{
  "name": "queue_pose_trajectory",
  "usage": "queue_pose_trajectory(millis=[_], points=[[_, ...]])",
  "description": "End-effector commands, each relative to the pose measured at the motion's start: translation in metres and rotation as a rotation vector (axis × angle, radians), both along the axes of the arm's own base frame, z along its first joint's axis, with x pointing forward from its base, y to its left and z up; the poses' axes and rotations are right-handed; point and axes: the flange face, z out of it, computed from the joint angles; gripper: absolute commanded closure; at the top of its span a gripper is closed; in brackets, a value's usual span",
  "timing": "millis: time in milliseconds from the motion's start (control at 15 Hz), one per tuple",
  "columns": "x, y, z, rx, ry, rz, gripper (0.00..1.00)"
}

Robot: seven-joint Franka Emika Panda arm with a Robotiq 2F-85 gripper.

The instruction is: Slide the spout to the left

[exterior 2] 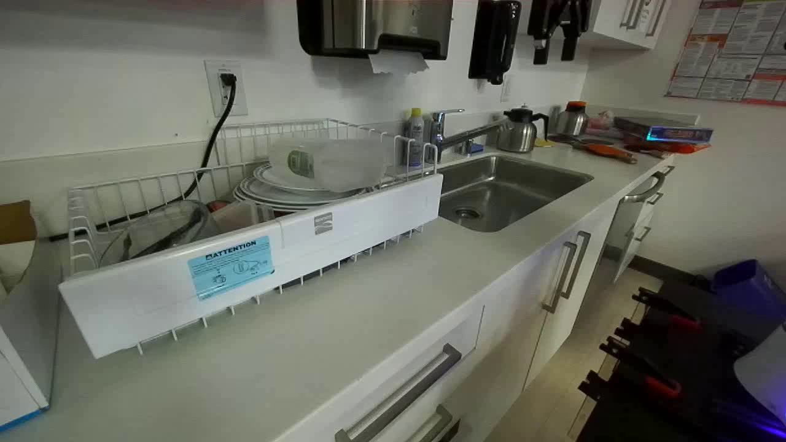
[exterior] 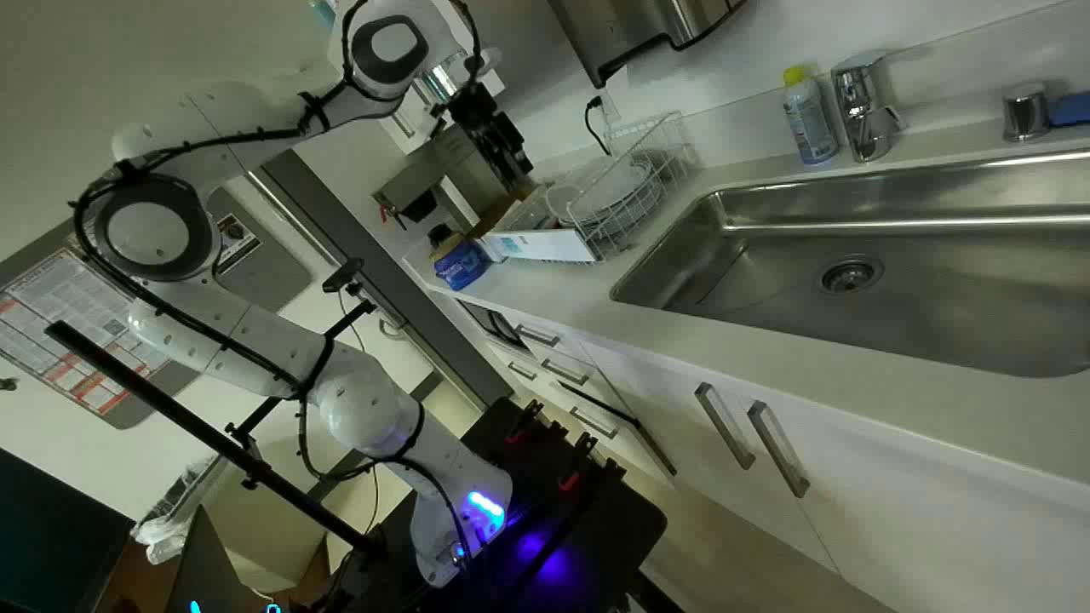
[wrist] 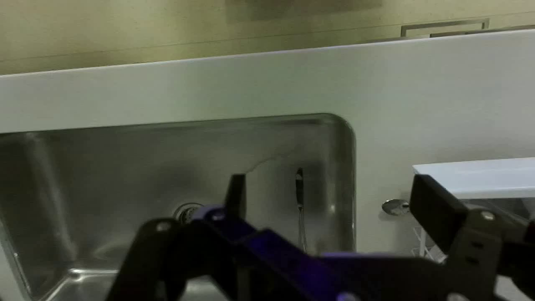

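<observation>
The spout (exterior 2: 473, 135) is a shiny silver tap arm on an upright base at the back edge of the steel sink. In that exterior view it reaches to the right from the base, along the back of the basin. The spout (exterior: 877, 128) looks foreshortened in an exterior view. I cannot make it out in the wrist view. My gripper (wrist: 330, 192) is open with nothing between its fingers, high above the sink's edge and counter. It also shows in both exterior views, hanging in the air (exterior: 518, 166), (exterior 2: 555, 54), apart from the spout.
A yellow-capped bottle (exterior: 809, 119) stands beside the tap base. A small metal fitting (exterior: 1024, 112) is further along. A white dish rack (exterior 2: 362, 212) stands by the sink (exterior 2: 534, 166). A paper towel dispenser (exterior 2: 377, 27) hangs above. A knife (wrist: 299, 196) lies in the basin.
</observation>
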Motion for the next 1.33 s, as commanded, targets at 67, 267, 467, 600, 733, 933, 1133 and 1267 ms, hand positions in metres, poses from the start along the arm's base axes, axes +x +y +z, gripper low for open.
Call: queue_pose_trajectory(millis=[67, 267, 467, 600, 733, 933, 1133, 1267], points=[[0.0, 0.0, 0.001, 0.0, 0.001, 0.0, 0.0], [0.0, 0.0, 0.001, 0.0, 0.001, 0.0, 0.0], [0.0, 0.0, 0.001, 0.0, 0.001, 0.0, 0.0], [0.0, 0.0, 0.001, 0.0, 0.001, 0.0, 0.0], [0.0, 0.0, 0.001, 0.0, 0.001, 0.0, 0.0], [0.018, -0.025, 0.013, -0.048, -0.035, -0.006, 0.0], [0.045, -0.073, 0.03, -0.103, -0.08, -0.031, 0.0], [0.069, -0.111, 0.037, -0.131, -0.108, -0.078, 0.0]])
